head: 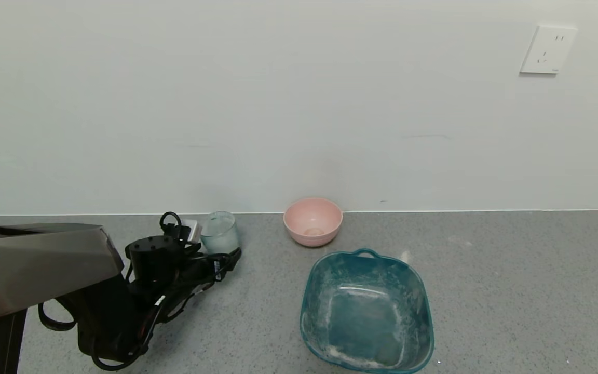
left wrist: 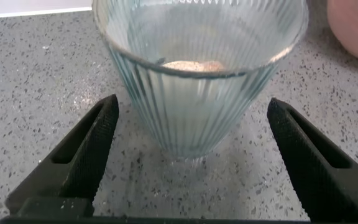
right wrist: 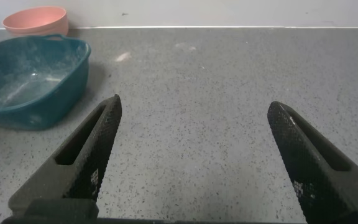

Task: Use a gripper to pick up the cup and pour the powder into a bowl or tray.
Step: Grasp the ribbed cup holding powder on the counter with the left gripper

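A grey speckled table (head: pixel 512 291) runs along a plain pale wall. At the robot's left, the left hand (head: pixel 215 248) sits low over the table with its two black fingers (left wrist: pixel 86 155) spread wide, one on each side of the cup (head: pixel 219 232) and not touching the glass. The cup, a clear ribbed tumbler, stands upright near the wall, and a small mound of pale powder (left wrist: pixel 193 65) shows inside it. To the cup's right, also close to the wall, stands the pale-pink bowl (head: pixel 313 221), upright and apart from the cup. In front of the bowl and slightly further right sits a larger teal basin (head: pixel 366 311) with a handle, its inside dusted white. The right hand (right wrist: pixel 194 158) appears only in its own wrist view, fingers spread wide above bare table, holding nothing, with the basin and bowl off to one side.
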{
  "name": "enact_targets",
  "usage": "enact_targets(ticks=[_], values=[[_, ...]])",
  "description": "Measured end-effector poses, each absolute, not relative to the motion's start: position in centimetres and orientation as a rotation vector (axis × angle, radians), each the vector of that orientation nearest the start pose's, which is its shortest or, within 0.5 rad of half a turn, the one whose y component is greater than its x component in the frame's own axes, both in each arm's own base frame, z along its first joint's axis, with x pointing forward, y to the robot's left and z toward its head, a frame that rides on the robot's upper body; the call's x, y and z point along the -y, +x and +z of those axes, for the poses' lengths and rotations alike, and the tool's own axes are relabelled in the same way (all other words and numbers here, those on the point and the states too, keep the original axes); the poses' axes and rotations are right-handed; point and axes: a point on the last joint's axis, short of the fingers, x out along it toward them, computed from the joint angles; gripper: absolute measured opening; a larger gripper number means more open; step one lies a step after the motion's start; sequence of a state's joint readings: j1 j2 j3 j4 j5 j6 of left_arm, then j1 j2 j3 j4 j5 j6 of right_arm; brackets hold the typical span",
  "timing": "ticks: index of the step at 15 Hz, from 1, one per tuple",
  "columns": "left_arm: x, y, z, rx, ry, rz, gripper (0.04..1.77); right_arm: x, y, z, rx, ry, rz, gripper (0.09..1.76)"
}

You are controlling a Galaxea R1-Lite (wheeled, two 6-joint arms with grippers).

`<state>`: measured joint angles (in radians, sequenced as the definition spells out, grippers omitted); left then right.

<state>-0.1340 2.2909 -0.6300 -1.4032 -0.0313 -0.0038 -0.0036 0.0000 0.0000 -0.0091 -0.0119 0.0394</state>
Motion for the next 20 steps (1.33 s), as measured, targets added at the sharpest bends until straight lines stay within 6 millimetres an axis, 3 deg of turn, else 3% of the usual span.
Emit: enact_targets(ticks=[20], values=[[5.0,36.8,0.6,-0.222,0.010,-0.153,1.72,0.0,-2.3,7.6,0.009,0.039,-0.016,1.71]])
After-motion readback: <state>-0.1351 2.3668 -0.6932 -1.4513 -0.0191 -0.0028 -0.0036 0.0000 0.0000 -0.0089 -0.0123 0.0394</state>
